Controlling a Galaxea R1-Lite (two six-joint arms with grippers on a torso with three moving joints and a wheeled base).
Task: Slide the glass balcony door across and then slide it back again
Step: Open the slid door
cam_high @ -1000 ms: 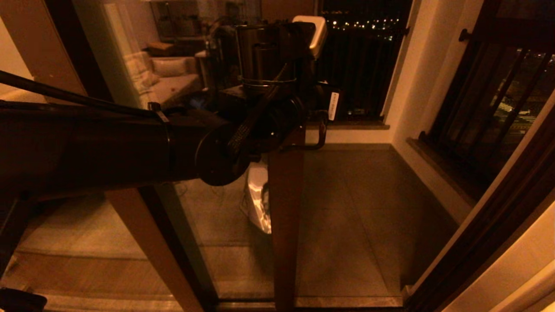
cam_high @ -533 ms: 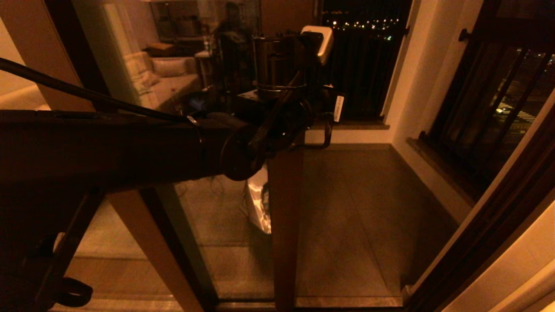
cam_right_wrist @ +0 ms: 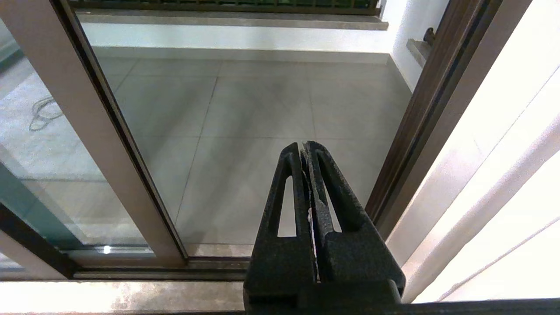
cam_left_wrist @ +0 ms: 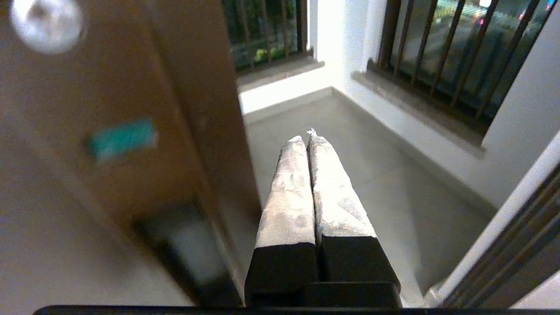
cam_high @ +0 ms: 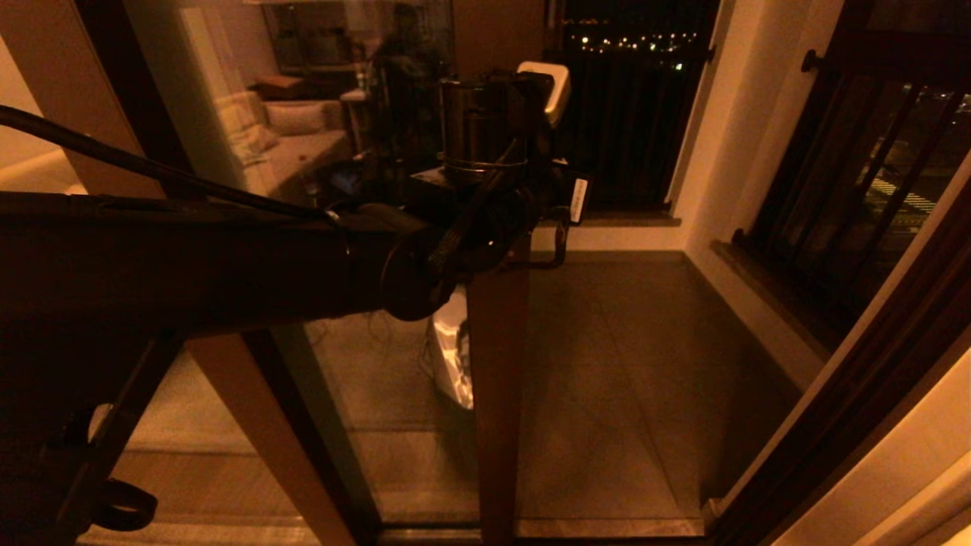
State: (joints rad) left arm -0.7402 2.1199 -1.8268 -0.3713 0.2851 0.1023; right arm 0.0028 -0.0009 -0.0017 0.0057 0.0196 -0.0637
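The left pincer (cam_left_wrist: 308, 138) points out over the balcony floor (cam_left_wrist: 350, 144), its two pale, worn fingers (cam_left_wrist: 288, 192) pressed together along their whole length with nothing between them. At about nine o'clock from the fingers, just beside them, stands the brown frame of the door (cam_left_wrist: 131, 78), blurred, with a small teal patch (cam_left_wrist: 122, 138) on its face and a round bright spot (cam_left_wrist: 46, 22) near its upper end. A dark fitting on the frame sits close to the finger bases. At twelve and two o'clock, well beyond the fingertips, a dark barred railing (cam_left_wrist: 428, 48) runs above a stone ledge and white low wall (cam_left_wrist: 284, 87).
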